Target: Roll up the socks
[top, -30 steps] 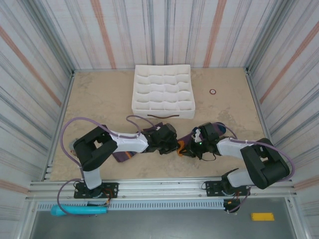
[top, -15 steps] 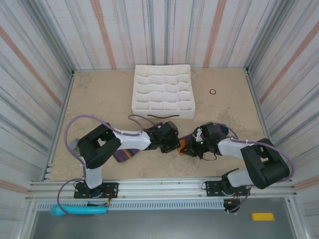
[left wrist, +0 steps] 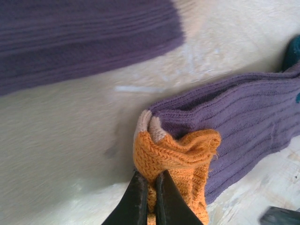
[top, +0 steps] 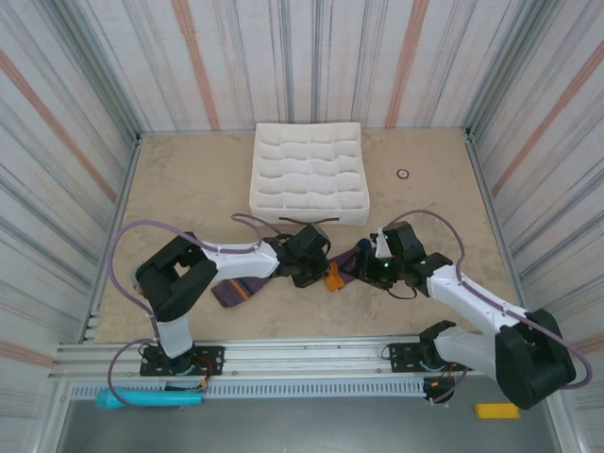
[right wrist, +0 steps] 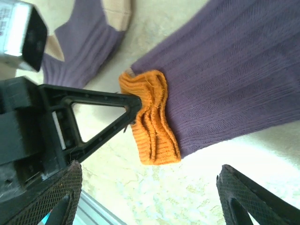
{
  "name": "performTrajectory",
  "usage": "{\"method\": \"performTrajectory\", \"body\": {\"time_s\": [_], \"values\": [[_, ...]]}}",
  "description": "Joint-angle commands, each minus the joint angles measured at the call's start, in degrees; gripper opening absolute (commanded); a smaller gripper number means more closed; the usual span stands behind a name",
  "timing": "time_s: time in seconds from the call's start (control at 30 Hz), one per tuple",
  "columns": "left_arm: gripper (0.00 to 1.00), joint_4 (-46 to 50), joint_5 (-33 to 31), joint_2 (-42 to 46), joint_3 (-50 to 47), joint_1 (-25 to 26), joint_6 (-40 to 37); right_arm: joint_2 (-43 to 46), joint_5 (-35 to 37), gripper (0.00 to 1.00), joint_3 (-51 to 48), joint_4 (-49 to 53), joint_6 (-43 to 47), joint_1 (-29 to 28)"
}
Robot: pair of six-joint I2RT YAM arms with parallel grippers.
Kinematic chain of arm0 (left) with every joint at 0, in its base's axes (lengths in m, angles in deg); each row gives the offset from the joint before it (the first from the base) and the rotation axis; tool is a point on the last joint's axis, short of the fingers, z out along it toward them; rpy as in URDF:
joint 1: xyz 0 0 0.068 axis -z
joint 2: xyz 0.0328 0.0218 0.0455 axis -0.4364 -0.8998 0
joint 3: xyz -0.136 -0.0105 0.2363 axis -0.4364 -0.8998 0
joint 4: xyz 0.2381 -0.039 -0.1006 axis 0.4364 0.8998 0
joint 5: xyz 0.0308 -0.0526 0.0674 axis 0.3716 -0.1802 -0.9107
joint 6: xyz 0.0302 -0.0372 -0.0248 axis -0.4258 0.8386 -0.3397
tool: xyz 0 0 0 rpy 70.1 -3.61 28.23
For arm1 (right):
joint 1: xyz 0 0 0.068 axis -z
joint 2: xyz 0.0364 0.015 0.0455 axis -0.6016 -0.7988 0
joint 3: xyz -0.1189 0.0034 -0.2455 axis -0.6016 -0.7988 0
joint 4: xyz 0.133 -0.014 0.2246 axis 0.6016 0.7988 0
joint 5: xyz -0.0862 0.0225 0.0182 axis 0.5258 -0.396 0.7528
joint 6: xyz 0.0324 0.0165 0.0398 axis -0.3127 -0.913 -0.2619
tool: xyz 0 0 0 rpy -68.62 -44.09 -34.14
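Note:
One purple sock (left wrist: 243, 117) with an orange cuff (left wrist: 180, 152) lies on the tan table, its dark teal heel (left wrist: 293, 51) at the right edge of the left wrist view. My left gripper (left wrist: 151, 183) is shut on that cuff, bunching it. From above, the left gripper (top: 319, 271) holds the cuff (top: 333, 278) near the table's front middle. My right gripper (right wrist: 147, 187) is open just above the cuff (right wrist: 150, 122), nothing between its fingers (right wrist: 47, 197). The second purple sock (right wrist: 89, 37) with peach patches lies beyond; from above that sock (top: 234, 291) runs under the left arm.
A white divided organizer box (top: 309, 175) stands at the back middle with a dark handle on its near wall. A small ring (top: 403, 174) lies to its right. Striped walls close in the table on three sides; a metal rail (top: 302, 357) runs along the front.
My right gripper has let go of the orange cuff, opened and drawn back to the right. My left gripper has closed on the cuff and shifted slightly toward the box.

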Motion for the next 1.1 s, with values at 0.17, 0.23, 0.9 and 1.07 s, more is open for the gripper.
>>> {"method": "performTrajectory", "body": {"time_s": [0.17, 0.23, 0.9, 1.07], "values": [[0.0, 3.8, 2.7, 5.1, -5.8, 0.2, 10.1, 9.8, 33.5, 0.78, 0.5, 5.0, 8.5, -21.5], [0.0, 3.9, 3.7, 5.9, -6.2, 0.2, 11.0, 10.2, 39.8, 0.77, -0.4, 4.1, 9.6, -26.8], [0.0, 5.5, 10.0, 6.3, -4.9, -1.3, 11.4, -15.7, 66.8, 0.7, 1.0, -10.8, 20.0, -53.2], [0.0, 5.5, 10.2, 6.5, -5.1, -1.4, 11.3, -17.8, 67.3, 0.63, 0.3, -12.7, 19.7, -53.2]]}}
